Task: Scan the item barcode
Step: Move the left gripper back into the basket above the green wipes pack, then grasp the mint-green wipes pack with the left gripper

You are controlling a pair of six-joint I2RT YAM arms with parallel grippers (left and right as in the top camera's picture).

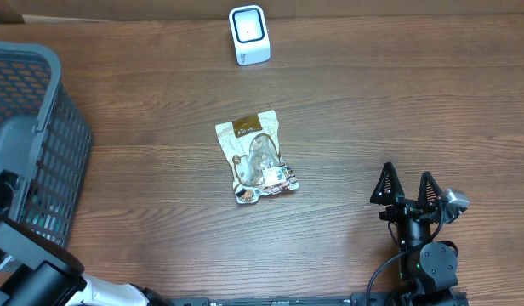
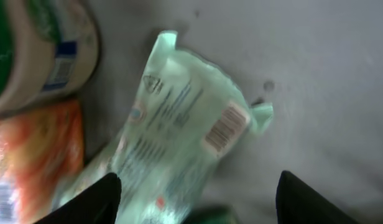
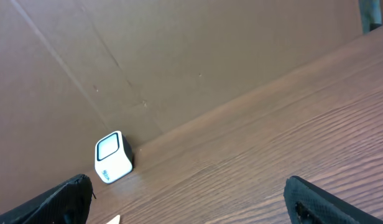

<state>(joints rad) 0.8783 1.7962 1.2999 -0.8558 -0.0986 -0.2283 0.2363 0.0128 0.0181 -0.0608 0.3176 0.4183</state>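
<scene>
Where the left tool point(image 2: 198, 186) is: down in the grey basket point(image 1: 41, 64), fingers spread either side of a pale green pouch point(image 2: 179, 124), not pinching it.
Pale green pouch: crinkled, lying aslant on the basket floor, white barcode label point(image 2: 226, 127) facing up; print too blurred to read.
Left wrist only: orange packet point(image 2: 30, 149) and round tub point(image 2: 42, 56) beside it.
Right tool point(image 1: 407, 189): spread wide, empty, over the worktop point(image 1: 398, 102).
Overhead only: brown-topped pouch point(image 1: 255, 157) flat mid-worktop.
Scanner point(image 1: 248, 34): white, at the far edge.

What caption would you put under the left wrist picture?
Left hand hovering open over a pale green pouch, barcode facing up, in the grey basket.
</scene>
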